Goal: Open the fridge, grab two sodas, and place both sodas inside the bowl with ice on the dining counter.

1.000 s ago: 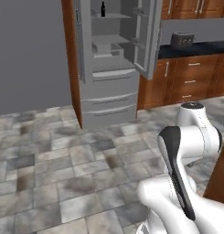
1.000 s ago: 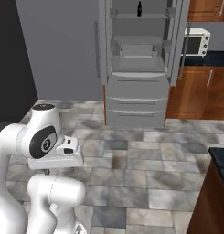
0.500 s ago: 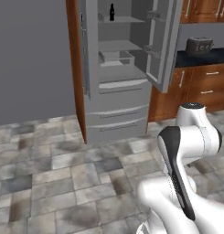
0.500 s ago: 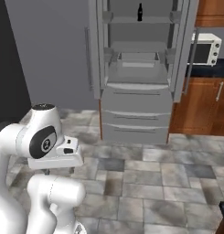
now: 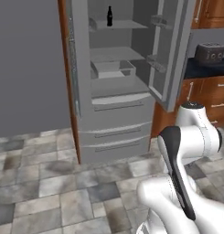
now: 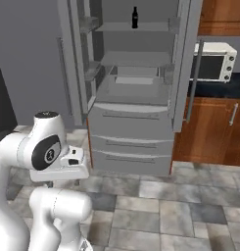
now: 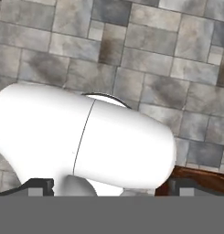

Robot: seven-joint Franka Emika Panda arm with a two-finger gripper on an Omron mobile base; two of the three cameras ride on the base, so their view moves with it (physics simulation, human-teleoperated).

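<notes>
The whole room had slid in both base views over the last second: the fridge (image 5: 118,82) had grown larger and swung toward the middle of each picture, which I took as the base driving up to it and not as any move of the things. The arm itself had stayed folded close over the base, so I judged the run to the fridge nearly done and the reach for a soda the next step, with nothing yet carried toward the bowl.

The gripper (image 7: 111,189) pointed down at the grey stone floor tiles (image 7: 145,41), its two dark tips standing far apart at the bottom of the hand view, wide and empty.

The fridge stood with both upper doors swung out, the left one edge-on and the right one (image 5: 170,50) angled toward the wooden cabinets (image 5: 209,98). Its inside was pale grey, with shelves, door bins and a shallow tray on a lower shelf, and three closed drawers beneath. One soda (image 5: 109,16), a slim black bottle with a narrow neck, stood upright on the top shelf, far back and high. I couldn't make out a second. A white microwave (image 6: 214,61) sat on the wall counter just right of the fridge.
</notes>
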